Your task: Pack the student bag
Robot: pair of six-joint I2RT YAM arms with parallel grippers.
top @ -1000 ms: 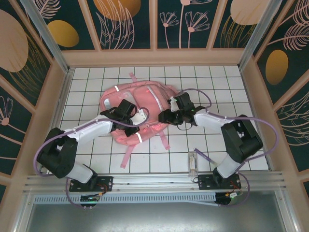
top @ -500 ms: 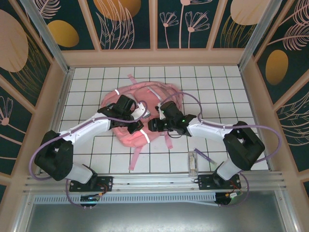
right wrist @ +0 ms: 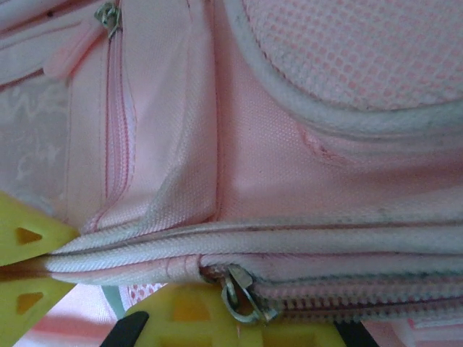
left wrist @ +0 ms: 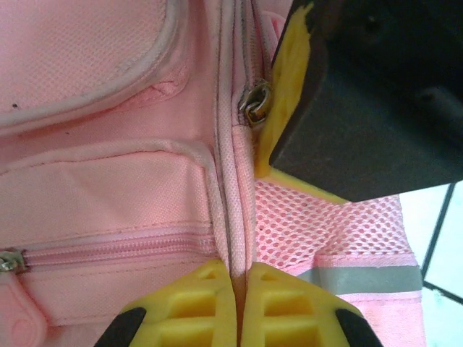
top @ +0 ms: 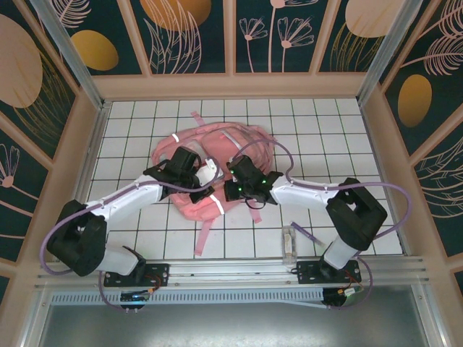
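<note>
Left wrist view: left pincer (left wrist: 237,280) pinches shut on the bag (left wrist: 108,181), and right pincer (right wrist: 210,303), just ahead, is shut, touching the zip pull (right wrist: 242,296).

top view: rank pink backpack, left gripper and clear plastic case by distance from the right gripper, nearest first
1. Soft pink fabric backpack: directly under the right gripper, touching it.
2. Left gripper: just left, on the bag.
3. Small clear plastic case: at the near edge, right side.
</note>
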